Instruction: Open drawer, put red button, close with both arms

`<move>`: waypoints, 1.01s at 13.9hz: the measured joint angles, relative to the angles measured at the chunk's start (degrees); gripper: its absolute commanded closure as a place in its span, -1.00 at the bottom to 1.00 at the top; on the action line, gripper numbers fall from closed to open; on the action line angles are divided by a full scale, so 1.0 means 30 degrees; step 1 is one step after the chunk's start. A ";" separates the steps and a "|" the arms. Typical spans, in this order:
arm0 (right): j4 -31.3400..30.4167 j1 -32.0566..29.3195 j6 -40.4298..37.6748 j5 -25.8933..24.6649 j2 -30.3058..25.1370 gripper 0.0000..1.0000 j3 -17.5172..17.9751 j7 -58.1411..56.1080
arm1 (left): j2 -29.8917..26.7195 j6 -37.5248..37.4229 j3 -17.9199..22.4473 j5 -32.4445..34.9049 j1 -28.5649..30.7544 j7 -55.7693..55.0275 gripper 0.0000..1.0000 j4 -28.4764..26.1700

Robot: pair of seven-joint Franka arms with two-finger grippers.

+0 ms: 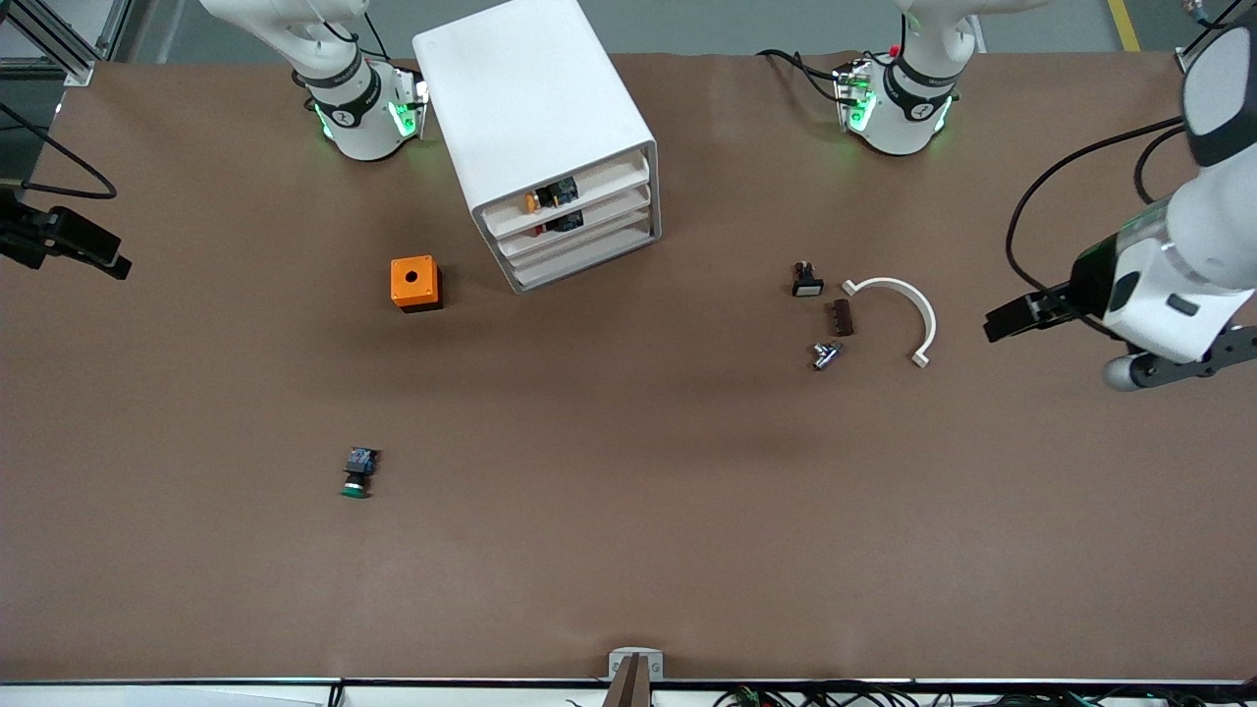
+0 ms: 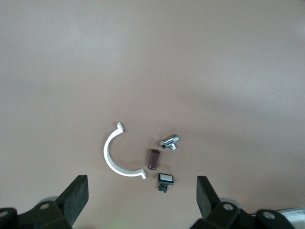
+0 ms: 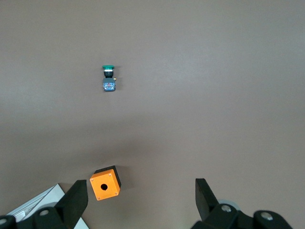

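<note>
Red button (image 1: 543,229) is already sitting in the drawer (image 1: 611,213), and the cabinet (image 1: 520,88) is between my left gripper (image 2: 141,190) and right gripper (image 3: 141,191), both wide open.

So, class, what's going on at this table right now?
Nothing is being handled. The left gripper is open above the table at the left arm's end, and the right gripper is open at the right arm's end. The red button sits in the drawer, second from the top of the white cabinet. A green button lies on the table, nearer the camera than an orange box.
</note>
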 measured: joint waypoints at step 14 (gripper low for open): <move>-0.0009 0.0070 -0.0042 0.0000 0.0000 -1.00 0.0001 0.0000 | -0.1006 -0.0474 -0.0199 0.1484 0.0694 0.2857 -1.00 -0.0188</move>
